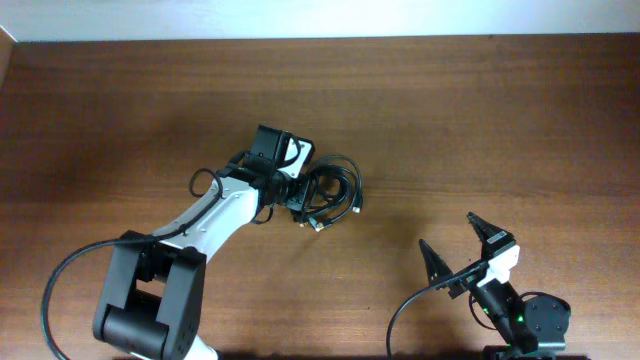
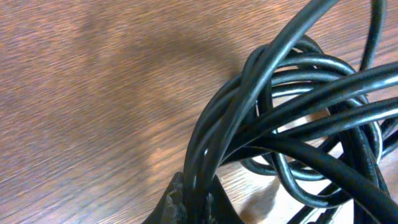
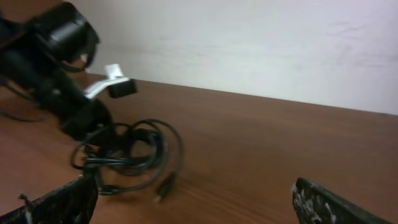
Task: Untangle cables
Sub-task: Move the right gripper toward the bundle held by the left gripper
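Brown wood makes up the bench (image 1: 520, 120), and a plain white wall (image 3: 249, 50) stands behind it.

The left tool (image 1: 298, 200) is pressed together on a few strands of the thin black bendy cables (image 1: 335, 188), right at the edge of the bundle. Its own camera shows those strands running down into the tool (image 2: 194, 208). Out from there, the cables (image 2: 292, 124) loop over and under each other in a tight bunch of rings. The bundle lies on the bench near the middle. Small plug ends with shiny tips (image 1: 320, 224) poke out on its near side.

I think the cables are light, soft and floppy. Their skin looks smooth, so they could slip. A good place to hold is close to a plug end or on one loose loop, not the whole bunch. A hard pull might make the knot tighter.

The right tool (image 1: 458, 248) is spread wide with nothing in it, well apart from the bundle. From its camera, one plug (image 3: 163, 186) lies on the side of the bundle nearest that tool. Nothing lies on the bench between them. The white and black left arm (image 1: 215, 215) sits right at the bundle and may get in the way. Its own thick black wire (image 1: 60, 280) is not one of the cables.
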Available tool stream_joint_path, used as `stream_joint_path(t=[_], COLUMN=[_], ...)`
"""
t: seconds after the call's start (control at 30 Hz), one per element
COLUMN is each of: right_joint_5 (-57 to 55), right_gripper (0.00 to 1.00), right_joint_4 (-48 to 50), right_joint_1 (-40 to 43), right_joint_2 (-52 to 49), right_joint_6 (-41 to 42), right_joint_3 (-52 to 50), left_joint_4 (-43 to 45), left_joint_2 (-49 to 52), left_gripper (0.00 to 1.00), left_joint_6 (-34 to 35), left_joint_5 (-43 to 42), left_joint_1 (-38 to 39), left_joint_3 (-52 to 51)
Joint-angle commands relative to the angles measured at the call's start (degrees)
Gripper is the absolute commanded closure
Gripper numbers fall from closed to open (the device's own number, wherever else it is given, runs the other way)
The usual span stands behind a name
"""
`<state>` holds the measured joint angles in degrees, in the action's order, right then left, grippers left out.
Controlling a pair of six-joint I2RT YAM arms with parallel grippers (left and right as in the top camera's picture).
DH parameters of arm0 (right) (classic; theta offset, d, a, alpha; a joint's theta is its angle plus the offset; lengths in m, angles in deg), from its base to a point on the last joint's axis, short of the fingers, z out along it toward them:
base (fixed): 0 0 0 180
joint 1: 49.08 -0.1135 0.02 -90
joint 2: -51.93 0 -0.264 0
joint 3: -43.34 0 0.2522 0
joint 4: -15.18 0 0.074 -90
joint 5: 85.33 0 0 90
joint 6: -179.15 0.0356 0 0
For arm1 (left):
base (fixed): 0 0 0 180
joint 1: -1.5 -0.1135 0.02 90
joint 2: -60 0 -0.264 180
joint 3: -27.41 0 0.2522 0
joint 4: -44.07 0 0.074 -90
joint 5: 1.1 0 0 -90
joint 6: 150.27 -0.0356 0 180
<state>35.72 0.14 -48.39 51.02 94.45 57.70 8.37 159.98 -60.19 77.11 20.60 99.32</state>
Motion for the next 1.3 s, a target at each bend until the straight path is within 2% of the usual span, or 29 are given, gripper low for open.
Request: stream_joint_path(t=[0.0, 0.13, 0.3, 0.5, 0.63, 0.77, 0.9, 1.0, 1.27], right_joint_5=[3.2, 3.3, 2.7, 6.8, 16.1, 23.1, 24.1, 24.1, 25.0], right_gripper=[0.01, 0.01, 0.01, 0.01, 0.01, 0.01, 0.01, 0.02, 0.15], right_joint_4=[0.2, -0.3, -8.5, -10.7, -5.5, 0.7, 3.7, 5.1, 6.7], right_joint_1=[-0.3, -0.3, -0.3, -0.3, -0.3, -0.3, -0.3, -0.3, -0.3], right_joint_2=[0.6, 0.2, -5.3, -23.5, -34.7, -42.6, -50.6, -55.1, -59.4], right_joint_6=[12.0, 16.8, 17.5, 17.5, 17.6, 24.1, 25.4, 25.4, 25.4], right_joint_3=[0.2, 3.0, 10.2, 19.3, 22.4, 22.4, 22.4, 22.4, 22.4], left_joint_4=[0.4, 0.5, 0.5, 0.5, 0.5, 1.2, 1.8, 1.8, 2.3], left_joint_2=[0.3, 0.3, 0.3, 0.3, 0.3, 0.3, 0.3, 0.3, 0.3], left_gripper=[1.0, 1.0, 1.0, 1.0, 1.0, 1.0, 1.0, 1.0, 1.0], left_joint_6=[0.3, 0.2, -1.5, -1.8, -1.8, -1.8, -1.8, -1.8, -1.3], left_joint_5=[-4.0, -8.5, -13.6, -17.4, -18.4, -24.3, -29.2, -29.8, -32.0], left_joint_1=[0.0, 0.0, 0.0, 0.0, 0.0, 0.0, 0.0, 0.0, 0.6], left_joint_3=[0.9, 0.9, 0.9, 0.9, 0.9, 0.9, 0.9, 0.9, 0.9])
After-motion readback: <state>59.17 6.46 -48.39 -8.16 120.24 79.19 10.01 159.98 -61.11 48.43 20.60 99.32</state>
